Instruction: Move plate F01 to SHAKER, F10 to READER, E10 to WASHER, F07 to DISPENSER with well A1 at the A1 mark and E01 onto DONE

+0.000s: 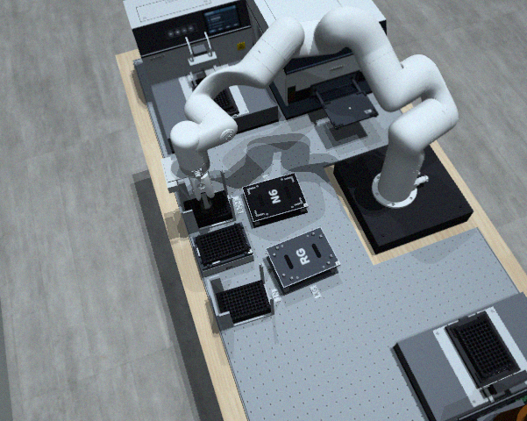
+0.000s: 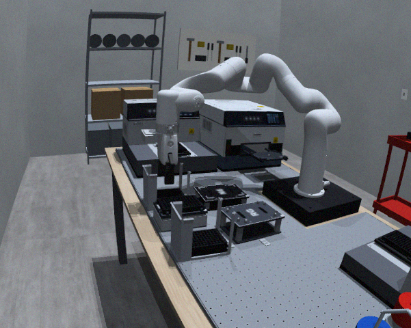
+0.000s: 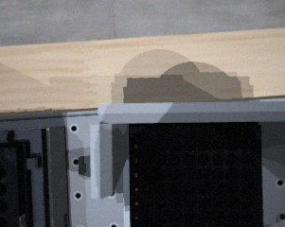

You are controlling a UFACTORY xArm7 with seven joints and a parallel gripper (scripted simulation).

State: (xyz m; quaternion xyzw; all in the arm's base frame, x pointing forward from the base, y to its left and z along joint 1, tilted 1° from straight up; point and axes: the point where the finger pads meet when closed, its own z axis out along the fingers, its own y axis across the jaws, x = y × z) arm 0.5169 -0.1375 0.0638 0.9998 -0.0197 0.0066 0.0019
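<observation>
My gripper (image 1: 205, 203) is open and empty, and hangs straight down over the deep rack (image 1: 207, 212) at the deck's left edge, beside N6. In the exterior view the fingers (image 2: 169, 178) stand at about the height of the rack's wall tops. The wrist view looks down into this rack at a dark plate (image 3: 194, 175) lying flat inside; my fingers do not show there. Other black plates sit on the low station (image 1: 222, 245) beside this rack, in the second rack (image 1: 244, 301), on the near right instrument (image 1: 480, 348) and, partly hidden by my arm, on the back left instrument (image 1: 224, 100). The back right instrument's tray (image 1: 347, 110) looks bare.
Nest N6 (image 1: 274, 197) and nest RG (image 1: 303, 255) stand to the right of the racks, both without a plate. The rack walls and thin posts (image 2: 180, 174) rise close around my fingers. My arm's black base block (image 1: 402, 203) is at the right.
</observation>
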